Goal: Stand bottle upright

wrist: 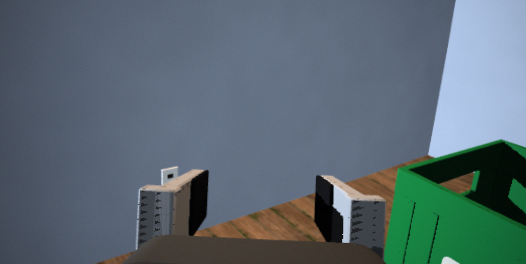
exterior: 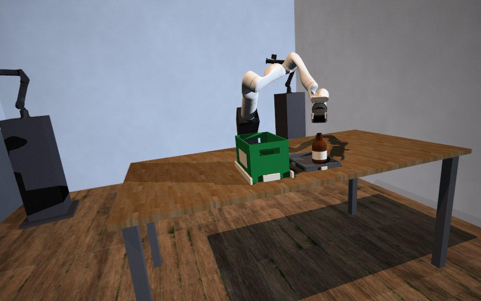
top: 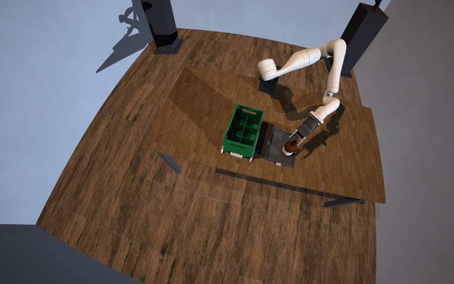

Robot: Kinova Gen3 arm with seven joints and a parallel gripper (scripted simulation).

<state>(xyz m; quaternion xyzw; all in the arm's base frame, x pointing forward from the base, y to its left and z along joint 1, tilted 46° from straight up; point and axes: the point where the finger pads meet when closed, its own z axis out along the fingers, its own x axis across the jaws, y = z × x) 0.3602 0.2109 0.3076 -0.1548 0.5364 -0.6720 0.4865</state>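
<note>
Wrist view: tool (wrist: pixel 257 203) spread wide (fully) — grasping nothing, touching nothing.

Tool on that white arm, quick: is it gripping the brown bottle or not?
Tool: open, holding nothing; it hangs above the brown glass bottle, which stands free on the dark grey tray.

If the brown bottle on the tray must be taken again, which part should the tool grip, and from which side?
Grip the narrow neck of the bottle, coming straight down from above. It stands upright on the tray, with its neck free under the open tool. The green crate blocks one side.
</note>
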